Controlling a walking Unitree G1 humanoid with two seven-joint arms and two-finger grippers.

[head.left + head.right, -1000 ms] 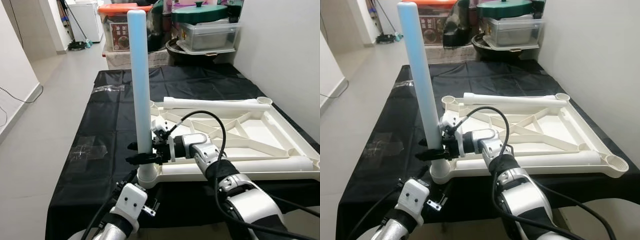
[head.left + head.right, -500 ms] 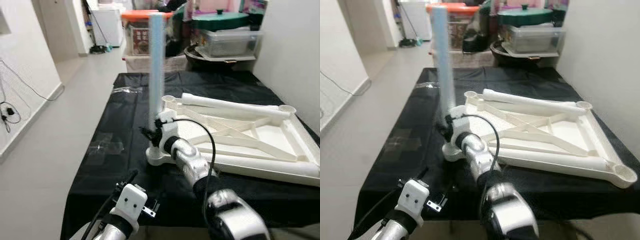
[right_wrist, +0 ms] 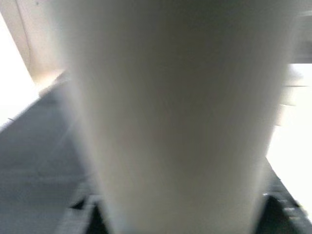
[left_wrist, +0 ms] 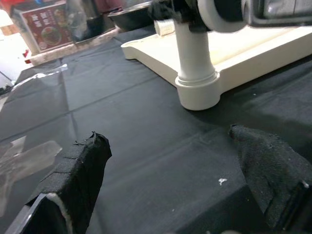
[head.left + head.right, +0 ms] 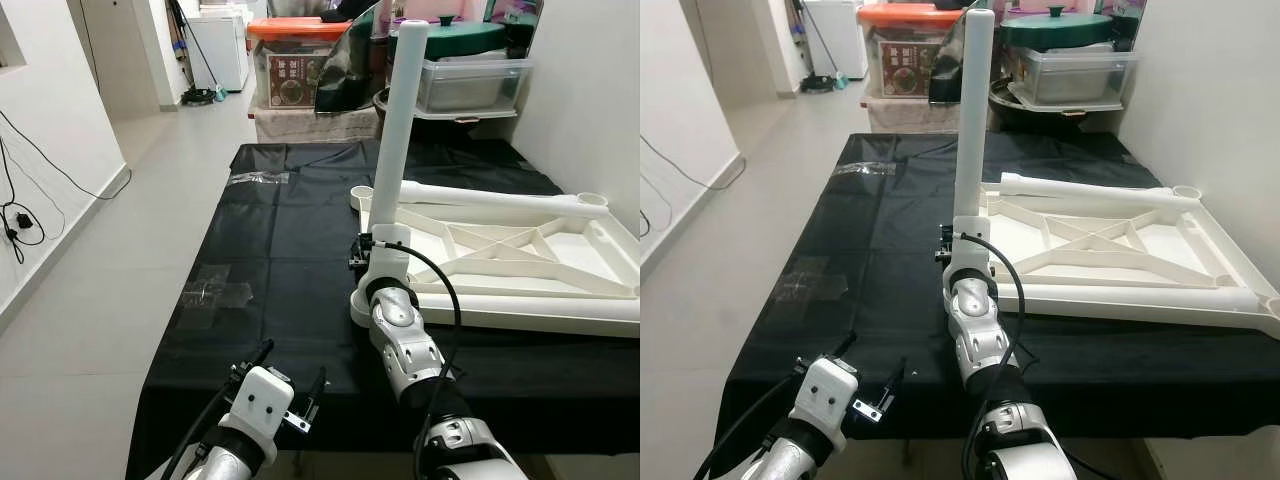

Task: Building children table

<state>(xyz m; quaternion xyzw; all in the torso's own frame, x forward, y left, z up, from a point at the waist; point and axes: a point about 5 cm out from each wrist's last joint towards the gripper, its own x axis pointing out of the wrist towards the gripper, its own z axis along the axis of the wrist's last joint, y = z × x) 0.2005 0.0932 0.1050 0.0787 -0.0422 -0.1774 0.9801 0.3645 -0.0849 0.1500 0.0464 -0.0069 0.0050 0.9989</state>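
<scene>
An upside-down white table top (image 5: 600,262) lies on a table under a black cloth (image 5: 280,250). A white leg (image 5: 400,120) stands upright in its near-left corner socket (image 4: 197,90). My right gripper (image 5: 362,250) reaches straight ahead and is shut on the leg just above the socket; in the right wrist view the leg (image 3: 170,107) is very close, with dark fingers (image 3: 90,214) on both sides. My left gripper (image 4: 170,156) hovers open at the table's front edge, short of the socket, holding nothing.
Two more white legs lie on the table top, one along its far side (image 5: 500,200) and one along its near side (image 5: 540,310). Storage boxes (image 5: 290,60) and pots are stacked behind the table. A wall stands to the right and open floor (image 5: 110,260) to the left.
The camera has swung, so the table top now sits further right in view. My right gripper stays on the leg's base and the leg looks upright. The left gripper has moved a little away from the corner socket.
</scene>
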